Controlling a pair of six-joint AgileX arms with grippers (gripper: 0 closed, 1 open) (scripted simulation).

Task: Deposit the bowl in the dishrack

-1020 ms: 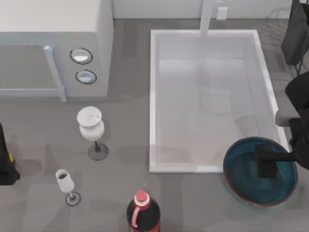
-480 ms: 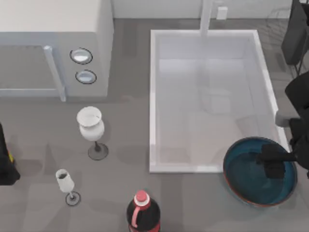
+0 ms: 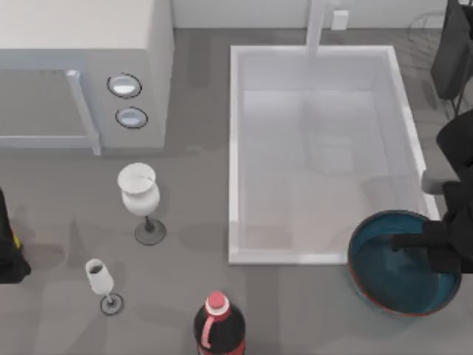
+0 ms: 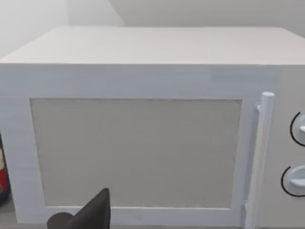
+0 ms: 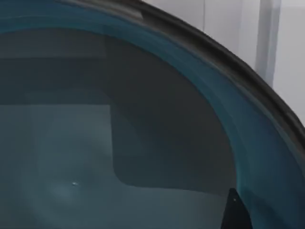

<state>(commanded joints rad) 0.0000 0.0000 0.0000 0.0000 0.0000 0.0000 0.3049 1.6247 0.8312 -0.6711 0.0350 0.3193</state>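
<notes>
Bowl (image 3: 392, 277) at 4 o'clock on surface (image 3: 185, 259), just beside near-right corner of white sink (image 3: 235, 148), upright. Right gripper (image 3: 432, 248) over bowl's right half, toward rim at 3 o'clock; jaws: cannot tell whether apart or together, dark against dark. Left gripper (image 3: 9, 255) parked at 9 o'clock edge, facing microwave (image 4: 143, 119); jaws likewise unreadable.

Risks, judged: shallow glossy rim could slip from a thin pinch; wide bowl could tip on lift or clip sink wall.

Dishrack (image 3: 429, 22) cut off at 1 o'clock, only faint wire loops; slots not discernible.
</notes>
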